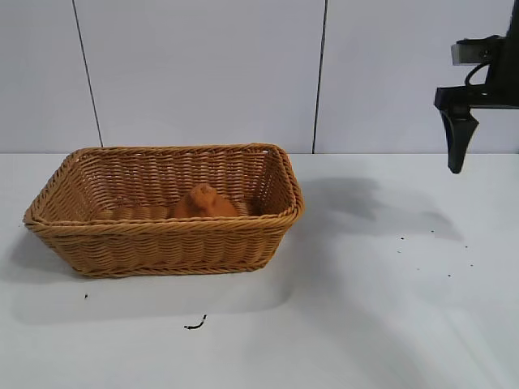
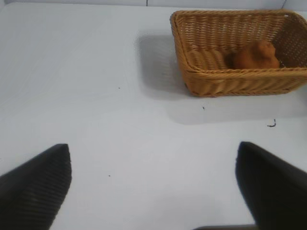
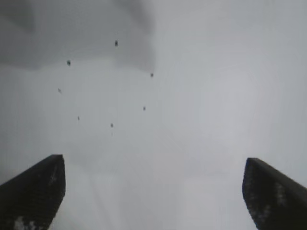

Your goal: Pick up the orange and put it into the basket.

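1. The basket [image 1: 166, 235] stood on the white desk [image 1: 381, 316], and every place below is given from it.
2. The orange [image 1: 203, 203] lay inside the basket on its floor, near the middle and toward the back wall, with only its upper part and knobby top showing over the front rim.
3. Nothing touched the orange; it sat free of both hands.
4. The right hand [image 1: 459, 150] hung in the air well to the right of the basket and higher than its rim, pointing straight down at the bare desk.
5. In the right wrist view the right hand [image 3: 153, 191] had its two dark fingers [image 3: 33, 191] spread wide apart, with nothing between them but desk and a few dark specks [image 3: 115, 43].
6. The left hand [image 2: 153, 191] did not show in the exterior view; in its own wrist view it was well apart from the basket [image 2: 240, 79], over open desk.
7. Its fingers [image 2: 38, 187] were also spread wide and empty, with the orange [image 2: 254, 56] seen far beyond them inside the basket.
8. A small dark curl of debris [image 1: 195, 325] lay on the desk just in front of the basket.
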